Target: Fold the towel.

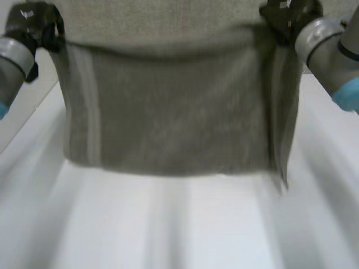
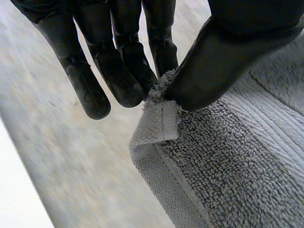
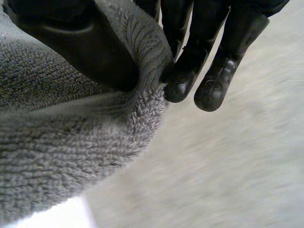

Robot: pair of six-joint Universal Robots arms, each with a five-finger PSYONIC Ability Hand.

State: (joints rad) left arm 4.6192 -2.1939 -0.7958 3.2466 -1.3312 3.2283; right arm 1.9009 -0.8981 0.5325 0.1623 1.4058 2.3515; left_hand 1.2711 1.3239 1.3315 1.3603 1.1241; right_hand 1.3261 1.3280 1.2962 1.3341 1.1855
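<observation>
One white surface [image 1: 179, 224] spans the head view. One grey towel [image 1: 179, 112] hangs over it as a wide sheet, held at its two upper corners. The lower edge hangs free, and contact with the surface cannot be determined. Two paler bands run down the sheet, one near each side edge. Two arms enter, one at each upper corner.

The left wrist view adds grip detail. The left hand [image 2: 228, 57] pinches a hemmed corner between its thumb and straight fingers [image 2: 118, 71]. The terry loops and the stitched hem are visible here.

The right wrist view shows the right hand [image 3: 80, 42] pinching the other corner, with the cloth bunched between its thumb and fingers [image 3: 190, 71].
</observation>
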